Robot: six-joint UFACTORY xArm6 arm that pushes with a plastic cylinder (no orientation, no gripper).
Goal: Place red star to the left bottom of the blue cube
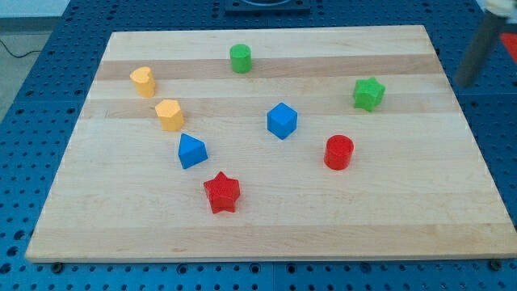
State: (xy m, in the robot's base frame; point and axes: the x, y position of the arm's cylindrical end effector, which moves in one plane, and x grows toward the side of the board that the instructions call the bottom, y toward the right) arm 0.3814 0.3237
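The red star (222, 192) lies on the wooden board (388, 218) near the view's bottom, left of centre. The blue cube (282, 120) sits near the board's centre, up and to the right of the star. The dark rod shows blurred at the view's top right, and my tip (466, 82) is at the board's right edge, far from both the star and the cube.
A blue triangular block (191, 151) lies just up-left of the star. A red cylinder (338, 152) and a green star (368, 94) are right of the cube. A green cylinder (240, 58), a yellow heart (143, 81) and another yellow block (169, 115) are at the upper left.
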